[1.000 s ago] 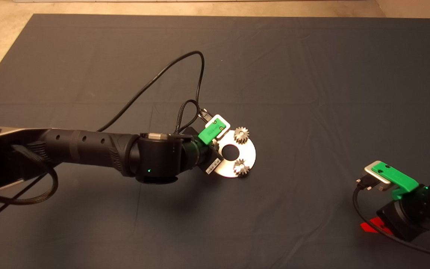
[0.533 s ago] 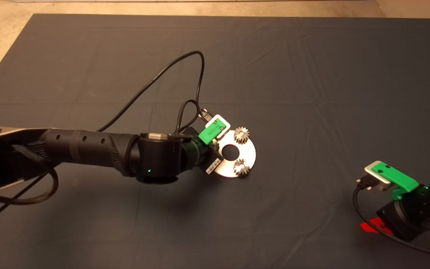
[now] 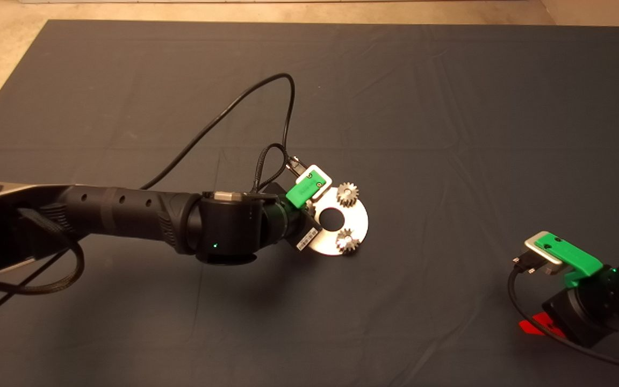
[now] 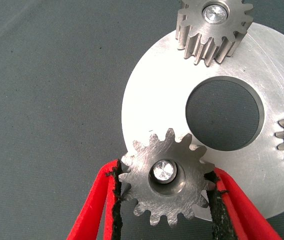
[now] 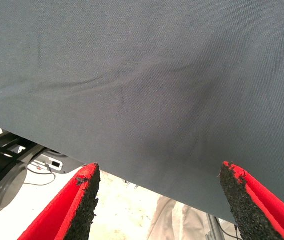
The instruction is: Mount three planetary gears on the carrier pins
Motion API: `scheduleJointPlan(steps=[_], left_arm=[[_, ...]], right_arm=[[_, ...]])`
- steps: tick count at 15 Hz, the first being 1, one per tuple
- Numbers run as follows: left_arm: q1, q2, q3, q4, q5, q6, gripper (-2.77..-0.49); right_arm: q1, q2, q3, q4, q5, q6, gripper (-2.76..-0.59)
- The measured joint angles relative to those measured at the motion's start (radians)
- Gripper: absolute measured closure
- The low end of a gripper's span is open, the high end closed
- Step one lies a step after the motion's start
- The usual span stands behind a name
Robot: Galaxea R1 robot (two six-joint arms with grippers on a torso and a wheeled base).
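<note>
The left end effector [image 4: 164, 200] pinches the third small steel spur gear [image 4: 166, 176] between its black pads, the gear's bore lined up over a short silver carrier pin [image 4: 162, 171] on the flat shiny silver disc [image 4: 152, 100]. Two identical gears [image 3: 347, 194] sit on pins just beyond its fingertips. The final installation step appears nearly done; next, release and withdraw without tilting the gear, while the right end effector [image 5: 157, 200], spread, waits well apart.
</note>
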Motion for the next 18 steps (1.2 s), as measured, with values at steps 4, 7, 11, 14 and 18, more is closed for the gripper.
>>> scheduleJointPlan(steps=[4, 7, 11, 14, 18], left_arm=[[0.000, 0.000, -0.014, -0.002, -0.013, 0.013, -1.02], [0.006, 0.000, -0.019, -0.003, -0.014, 0.020, -1.06], [0.006, -0.004, -0.019, -0.003, -0.021, 0.022, -1.29], [0.006, -0.003, -0.019, -0.003, -0.021, 0.023, -1.44], [0.005, -0.012, -0.019, -0.012, -0.020, 0.027, -1.62]], right_arm=[[0.000, 0.000, 0.000, 0.000, 0.000, 0.000, -1.76], [0.000, 0.000, 0.000, 0.000, 0.000, 0.000, -1.76], [0.000, 0.000, 0.000, 0.000, 0.000, 0.000, -1.76], [0.000, 0.000, 0.000, 0.000, 0.000, 0.000, -1.76], [0.000, 0.001, 0.000, 0.000, 0.000, 0.000, -1.76]])
